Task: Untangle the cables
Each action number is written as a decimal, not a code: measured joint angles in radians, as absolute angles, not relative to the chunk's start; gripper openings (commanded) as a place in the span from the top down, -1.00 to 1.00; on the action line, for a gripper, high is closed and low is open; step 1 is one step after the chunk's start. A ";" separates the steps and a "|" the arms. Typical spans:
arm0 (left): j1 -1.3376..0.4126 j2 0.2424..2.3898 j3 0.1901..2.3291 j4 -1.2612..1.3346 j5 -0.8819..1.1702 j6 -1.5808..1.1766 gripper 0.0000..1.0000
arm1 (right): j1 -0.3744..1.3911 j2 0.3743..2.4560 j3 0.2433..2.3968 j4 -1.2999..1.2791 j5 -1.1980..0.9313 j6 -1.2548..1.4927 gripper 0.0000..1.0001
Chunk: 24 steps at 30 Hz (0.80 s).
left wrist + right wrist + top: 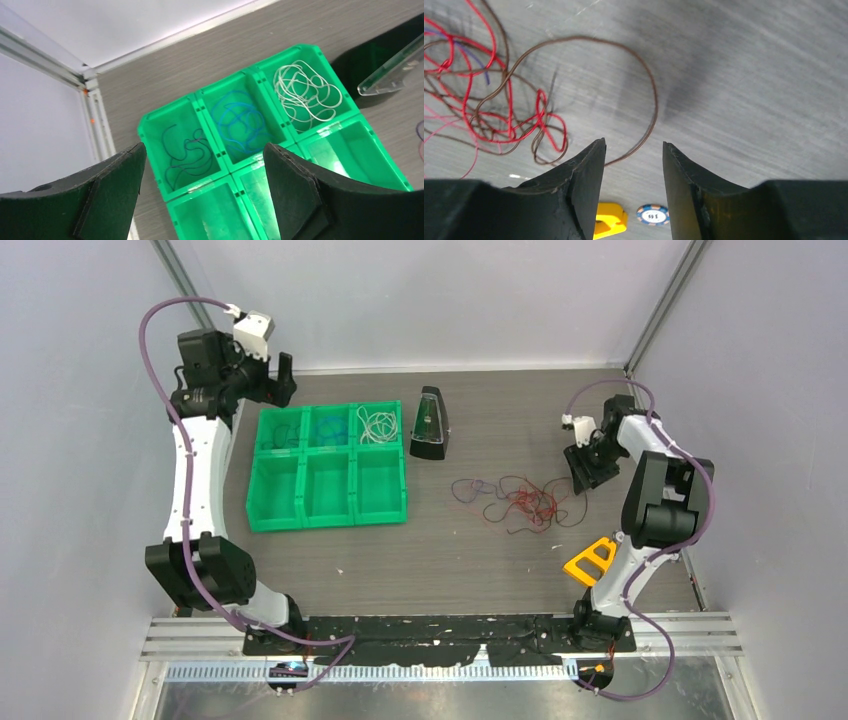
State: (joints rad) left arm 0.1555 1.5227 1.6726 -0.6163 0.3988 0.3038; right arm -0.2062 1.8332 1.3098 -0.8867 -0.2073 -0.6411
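Observation:
A tangle of red, brown and purple cables [515, 502] lies on the table right of centre. In the right wrist view the red cable [499, 117] and a brown loop [644, 85] lie ahead of my open, empty right gripper [634, 155], whose left fingertip is close to the brown end. In the top view the right gripper [585, 475] hovers just right of the tangle. My left gripper [202, 175] is open and empty, high above the green bin tray [150, 120]. Its back row holds a dark blue cable [187, 155], a light blue cable [240, 122] and a white cable [305, 95].
The green tray [262, 520] stands at centre left with its front row empty. A black metronome [430, 425] stands right of it. A yellow block [590, 560] and a blue poker chip [654, 215] lie near the right arm's base. Walls enclose the table.

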 measured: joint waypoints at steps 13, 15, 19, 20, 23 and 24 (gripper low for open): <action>0.123 1.490 1.611 -0.617 0.430 0.249 -0.78 | -0.207 1.975 1.388 -0.831 -0.181 -0.683 0.83; 0.116 1.485 1.611 -0.617 0.431 0.242 -0.79 | -0.207 1.975 1.388 -0.843 -0.199 -0.690 0.88; 0.088 1.480 1.611 -0.617 0.437 0.245 -0.91 | -0.208 1.974 1.408 -0.903 -0.244 -0.719 0.89; 0.075 1.478 1.612 -0.617 0.439 0.249 -0.98 | -0.210 1.968 1.427 -0.933 -0.269 -0.727 0.89; 0.020 1.466 1.612 -0.616 0.448 0.270 -0.99 | -0.218 1.906 1.487 -1.003 -0.373 -0.735 0.89; 0.000 1.461 1.612 -0.615 0.452 0.275 -0.99 | -0.221 1.863 1.509 -1.021 -0.415 -0.735 0.89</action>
State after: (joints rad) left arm 0.0002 1.4609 1.6115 -0.6147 0.4519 0.2749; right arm -0.2211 1.8629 1.5093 -1.0210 -0.4152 -0.7353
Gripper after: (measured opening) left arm 0.991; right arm 0.067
